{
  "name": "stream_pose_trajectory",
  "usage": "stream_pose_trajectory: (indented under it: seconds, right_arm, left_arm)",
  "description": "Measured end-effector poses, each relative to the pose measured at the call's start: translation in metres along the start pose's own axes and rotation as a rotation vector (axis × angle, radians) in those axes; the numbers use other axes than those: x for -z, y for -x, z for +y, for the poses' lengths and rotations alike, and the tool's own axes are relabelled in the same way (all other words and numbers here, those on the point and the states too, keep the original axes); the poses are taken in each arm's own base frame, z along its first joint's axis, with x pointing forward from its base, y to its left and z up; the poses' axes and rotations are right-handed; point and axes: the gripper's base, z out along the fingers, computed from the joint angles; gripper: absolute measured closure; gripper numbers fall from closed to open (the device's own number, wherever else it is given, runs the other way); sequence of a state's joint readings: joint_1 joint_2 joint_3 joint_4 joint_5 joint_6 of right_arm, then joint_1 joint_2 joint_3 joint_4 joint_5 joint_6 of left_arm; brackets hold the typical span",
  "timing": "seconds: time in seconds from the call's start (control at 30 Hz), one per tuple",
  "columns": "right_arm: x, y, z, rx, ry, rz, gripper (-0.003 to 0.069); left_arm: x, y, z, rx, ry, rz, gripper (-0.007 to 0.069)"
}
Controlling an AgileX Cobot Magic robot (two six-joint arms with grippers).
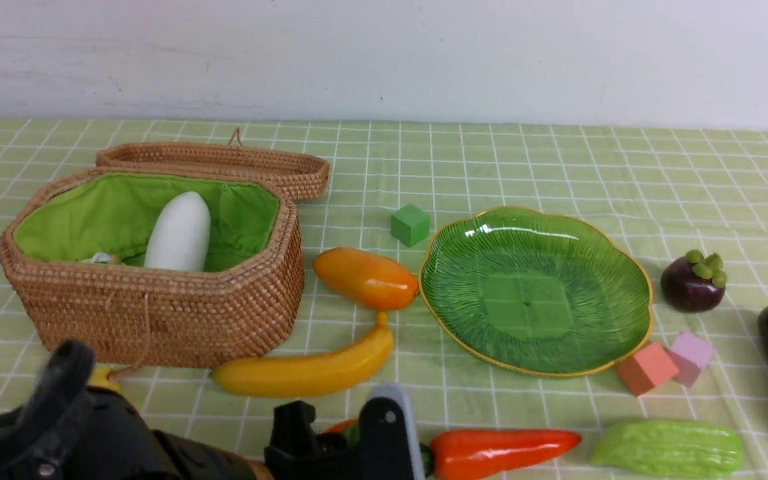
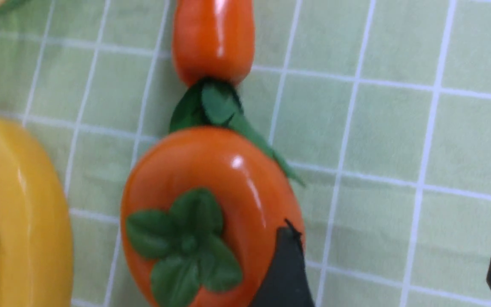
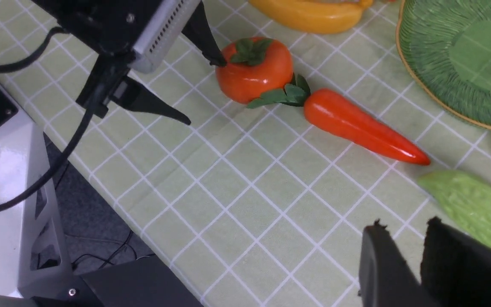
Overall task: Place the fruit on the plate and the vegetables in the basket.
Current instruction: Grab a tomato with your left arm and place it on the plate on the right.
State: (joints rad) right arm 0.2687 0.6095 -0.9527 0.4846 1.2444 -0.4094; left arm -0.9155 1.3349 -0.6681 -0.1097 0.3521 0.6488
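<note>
Step in hand, likely: persimmon (image 3: 254, 70) pickup. It lies on the bench (image 3: 237, 192) against the carrot (image 3: 356, 125) leaves. Left pincer (image 3: 203, 91) is wide, one tip touching it, not yet straddling. Right pincer (image 3: 405, 224) is narrow, empty. Next: centre, close, carry to plate (image 1: 534, 293).

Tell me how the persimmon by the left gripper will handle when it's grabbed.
The persimmon looks glossy and hard, so a grip may slip on it. Its squat, flattened shape probably keeps it from rolling, though a push could slide it along the cloth. Leaves of the carrot lie against it, so the carrot may shift too.
</note>
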Motion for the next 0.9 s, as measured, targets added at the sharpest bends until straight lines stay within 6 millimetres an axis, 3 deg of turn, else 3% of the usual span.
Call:
stream_pose_trajectory:
  seconds: [0.23,0.67,0.9]
  right_arm:
    - [0.000,-0.001,0.000,0.000,0.005,0.009,0.0499]
    - [0.000,-0.001,0.001,-0.001,0.009,0.016,0.0499]
    - [0.000,-0.001,0.001,-0.001,0.009,0.016,0.0494]
  left_arm:
    - [-0.026,-0.004,0.012,0.064,0.044,-0.001,0.0050]
    - [-0.030,-0.010,0.016,0.014,0.055,0.039,0.0050]
    - [-0.039,-0.018,0.028,0.021,0.095,0.048,0.0050]
